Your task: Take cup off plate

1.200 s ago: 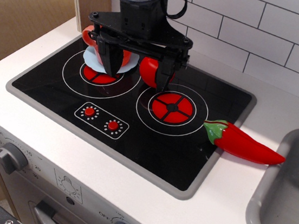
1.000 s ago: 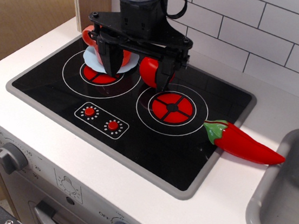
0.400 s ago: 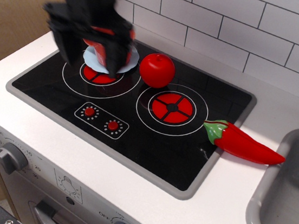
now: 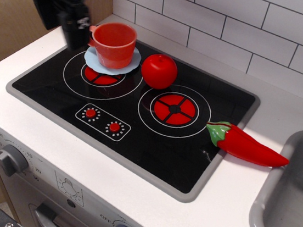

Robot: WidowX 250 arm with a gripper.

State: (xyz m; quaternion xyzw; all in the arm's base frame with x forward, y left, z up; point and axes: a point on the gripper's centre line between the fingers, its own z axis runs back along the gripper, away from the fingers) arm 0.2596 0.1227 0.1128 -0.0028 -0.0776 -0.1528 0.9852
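Observation:
The red-orange cup (image 4: 114, 45) stands upright on the pale blue plate (image 4: 94, 60), which lies on the back-left burner of the black stove top. The cup's handle points left. My gripper (image 4: 59, 22) hangs at the top left, just left of the cup and apart from it. Its dark fingers (image 4: 75, 31) stand spread and hold nothing. The right finger is close to the cup's handle.
A round red tomato (image 4: 159, 70) sits just right of the plate. A red chili pepper (image 4: 246, 145) lies at the stove's right edge. A grey sink (image 4: 290, 202) is at the far right. A wooden panel stands on the left and a white tiled wall behind.
My gripper has moved left, from over the cup and tomato to the far left of the cup. The cup, plate and tomato now show in full and have not moved.

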